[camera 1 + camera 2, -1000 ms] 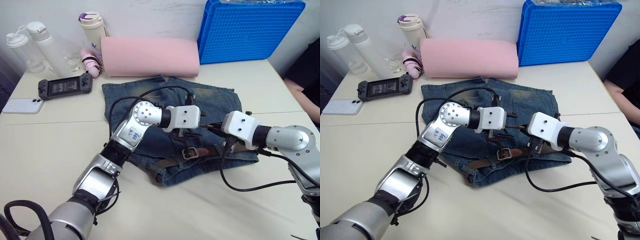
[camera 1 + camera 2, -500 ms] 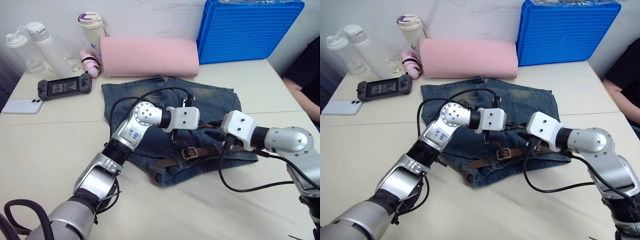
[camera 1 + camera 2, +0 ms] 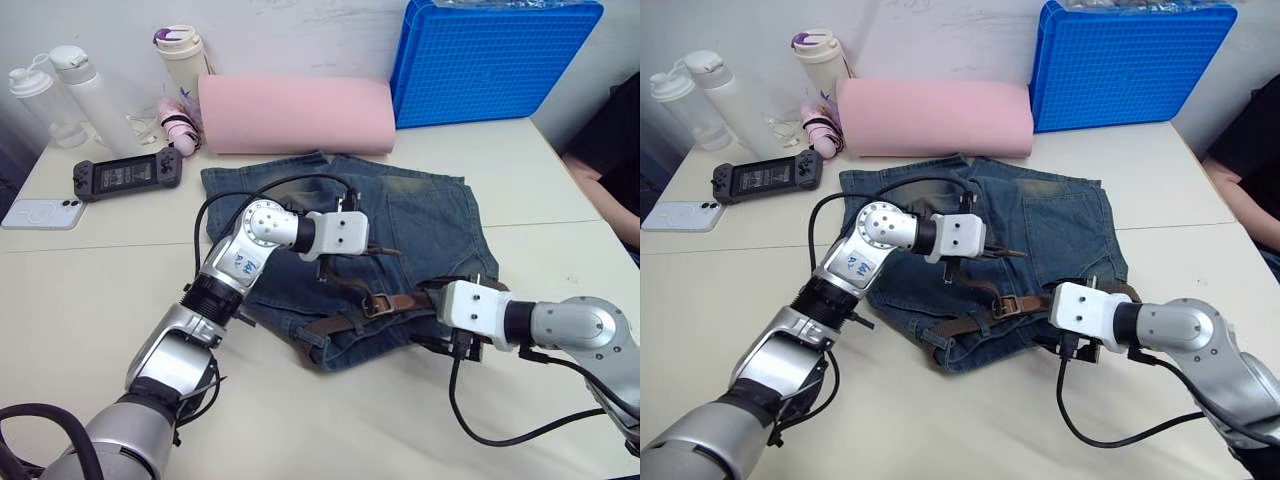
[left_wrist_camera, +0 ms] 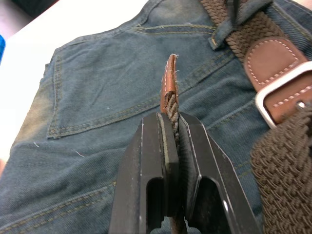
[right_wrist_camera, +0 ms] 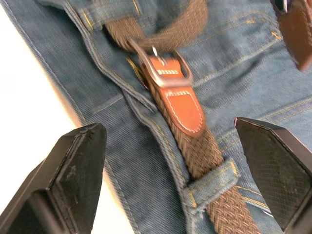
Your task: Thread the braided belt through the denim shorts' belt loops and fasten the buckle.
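Note:
The denim shorts (image 3: 425, 215) lie flat mid-table, waistband toward me. The braided belt (image 3: 335, 322) runs along the waistband, and its silver buckle (image 3: 378, 303) rests on the denim. A belt loop (image 5: 214, 184) holds the strap just beyond the buckle (image 5: 163, 68). My left gripper (image 4: 170, 118) is shut on the belt's leather-capped tip (image 4: 169, 83), lifted over the shorts' back pocket. By the shorts' near right edge, my right gripper (image 5: 168, 124) stands open, with one finger (image 5: 78, 161) on each side of the buckled strap and nothing in it.
A pink roll (image 3: 298, 112) and a blue crate (image 3: 490, 60) stand behind the shorts. Bottles (image 3: 75, 85), a game controller (image 3: 125, 175) and a phone (image 3: 30, 212) sit far left. A person's arm (image 3: 600, 170) shows at the right edge.
My left gripper has shut on the belt tip and drawn it leftward. My right gripper has opened and pulled back toward the shorts' near right edge.

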Tool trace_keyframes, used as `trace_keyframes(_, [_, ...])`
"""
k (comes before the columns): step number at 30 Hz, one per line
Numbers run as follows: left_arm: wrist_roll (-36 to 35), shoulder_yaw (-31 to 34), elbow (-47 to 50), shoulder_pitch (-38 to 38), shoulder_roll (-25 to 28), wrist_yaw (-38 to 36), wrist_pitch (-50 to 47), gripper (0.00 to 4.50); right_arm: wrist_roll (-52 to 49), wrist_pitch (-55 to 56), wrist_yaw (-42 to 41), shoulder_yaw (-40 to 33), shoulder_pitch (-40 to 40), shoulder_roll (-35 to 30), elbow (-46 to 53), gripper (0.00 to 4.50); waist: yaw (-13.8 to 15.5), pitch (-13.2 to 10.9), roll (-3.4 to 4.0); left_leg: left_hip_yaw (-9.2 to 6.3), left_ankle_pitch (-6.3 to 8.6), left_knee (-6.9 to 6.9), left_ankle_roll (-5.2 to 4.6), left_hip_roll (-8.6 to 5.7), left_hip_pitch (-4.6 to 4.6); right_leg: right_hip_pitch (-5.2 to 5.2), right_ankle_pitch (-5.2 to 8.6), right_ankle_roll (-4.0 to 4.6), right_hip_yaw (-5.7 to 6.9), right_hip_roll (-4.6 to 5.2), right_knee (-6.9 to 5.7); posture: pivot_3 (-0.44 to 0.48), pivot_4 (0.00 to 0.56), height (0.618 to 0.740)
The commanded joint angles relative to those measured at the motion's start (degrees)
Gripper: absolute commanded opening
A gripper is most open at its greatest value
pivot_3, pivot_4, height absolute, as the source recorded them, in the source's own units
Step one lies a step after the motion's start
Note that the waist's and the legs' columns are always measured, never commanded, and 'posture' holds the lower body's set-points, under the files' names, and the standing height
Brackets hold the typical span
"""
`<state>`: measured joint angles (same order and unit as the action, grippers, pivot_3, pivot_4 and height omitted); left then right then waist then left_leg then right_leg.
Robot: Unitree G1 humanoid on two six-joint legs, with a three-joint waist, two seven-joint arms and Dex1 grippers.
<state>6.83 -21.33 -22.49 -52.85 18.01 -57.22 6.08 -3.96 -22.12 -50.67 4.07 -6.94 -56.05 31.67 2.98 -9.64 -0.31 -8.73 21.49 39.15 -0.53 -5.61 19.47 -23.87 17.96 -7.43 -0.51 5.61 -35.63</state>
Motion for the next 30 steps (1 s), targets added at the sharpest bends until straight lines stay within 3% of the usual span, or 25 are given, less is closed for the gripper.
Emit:
trace_keyframes(1, [-1.0, 0.5, 3.4, 0.2, -0.1, -0.5, -0.3, 0.0, 4.5, 4.2, 1.7, 1.7, -1.8, 0.6, -1.1, 4.46, 0.0, 0.0, 0.0, 0.0, 0.0, 0.0, 0.0, 0.0, 0.0, -0.01, 0.0, 0.0, 0.0, 0.0, 0.0, 0.0, 0.15, 0.74])
trace_keyframes(12, [-1.8, 0.7, 5.7, 1.2, 1.6, -3.5, -1.3, 0.0, 8.9, 8.7, 1.9, 5.3, -3.9, 4.4, -4.1, 4.46, -0.1, 0.0, 0.01, 0.02, 0.0, -0.03, -0.01, 0.02, 0.02, -0.02, -0.01, -0.01, 0.03, -0.02, -0.01, 0.0, 0.15, 0.74])
trace_keyframes(15, [-3.1, 0.4, 6.5, 1.8, 2.3, -6.1, -1.4, 0.0, 9.6, 9.4, 2.5, 5.5, -3.8, 5.3, -4.9, 3.63, -0.1, 0.0, 0.01, 0.02, 0.0, -0.03, -0.01, 0.01, 0.02, -0.02, -0.01, -0.01, 0.02, -0.02, -0.01, 0.0, 0.15, 0.74])
trace_keyframes(20, [-3.1, 0.2, 5.8, 1.6, 3.2, -8.2, -0.5, 0.0, 10.3, 10.5, 3.7, 4.6, -3.6, 6.7, -6.0, 1.21, -0.1, 0.0, 0.01, 0.03, 0.0, -0.02, -0.01, 0.01, 0.02, -0.04, -0.01, -0.01, 0.02, -0.02, -0.02, 0.0, 0.15, 0.74])
trace_keyframes(23, [-3.0, 0.2, 5.0, 1.3, 3.5, -8.7, 0.2, 0.0, 10.4, 10.8, 4.2, 3.9, -3.6, 7.0, -6.5, 0.08, -0.1, 0.0, 0.01, 0.03, 0.0, -0.01, -0.01, 0.0, 0.02, -0.04, -0.01, -0.01, 0.01, -0.02, -0.02, 0.0, 0.15, 0.74])
trace_keyframes(30, [-2.8, -0.1, 3.6, 1.1, 3.5, -10.0, 1.1, 0.0, 10.3, 10.8, 5.1, 3.0, -4.0, 7.5, -6.6, 0.08, -0.1, 0.0, 0.01, 0.03, 0.0, -0.01, -0.01, 0.0, 0.02, -0.04, -0.01, -0.01, 0.01, -0.03, -0.03, 0.0, 0.15, 0.74])
